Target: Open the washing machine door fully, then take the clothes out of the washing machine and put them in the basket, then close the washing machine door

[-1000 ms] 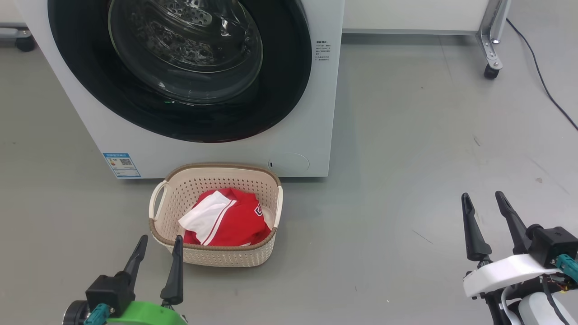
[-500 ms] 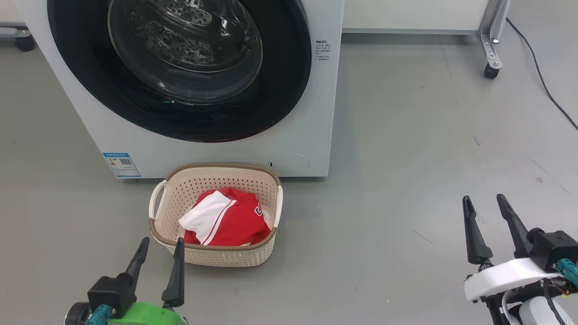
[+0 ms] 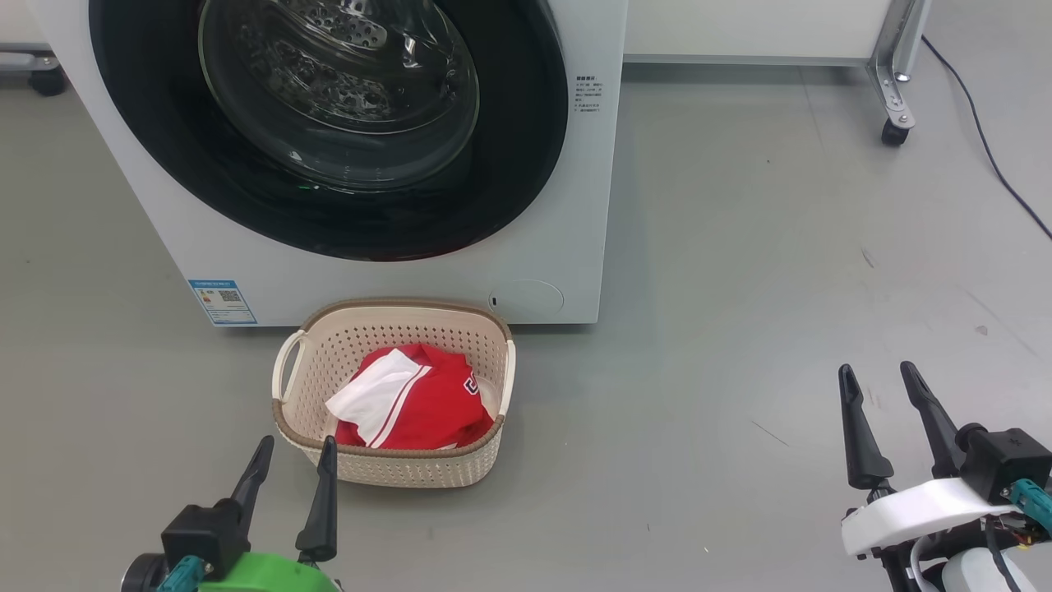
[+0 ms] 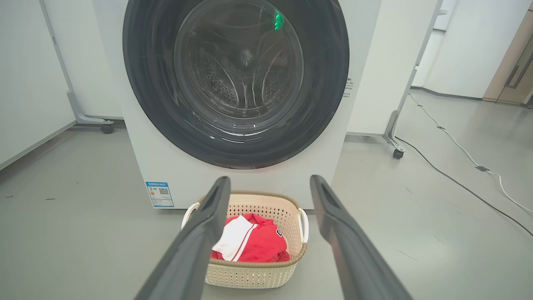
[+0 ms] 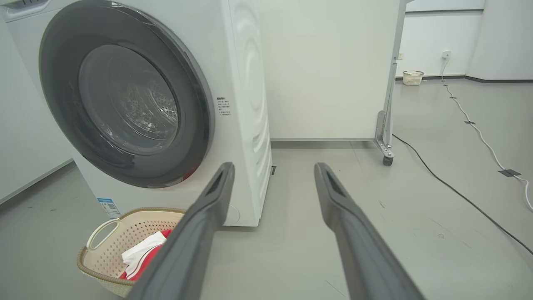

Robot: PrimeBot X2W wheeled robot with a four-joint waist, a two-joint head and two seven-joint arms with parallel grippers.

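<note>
The red clothes (image 3: pixel 419 407) lie in the basket (image 3: pixel 411 470), just in front of the washing machine (image 3: pixel 538 263). The washing machine door (image 3: pixel 337 99) looks shut, but its top is cut off, so maybe push it softly to check. The left fingers (image 3: pixel 322 493) and right fingers (image 3: pixel 855 436) are wide open and hold nothing.

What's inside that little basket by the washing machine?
Red clothes with white panels and stripes lie bunched in the basket. Whatever is beneath them, and most of the basket's floor, is covered.
</note>
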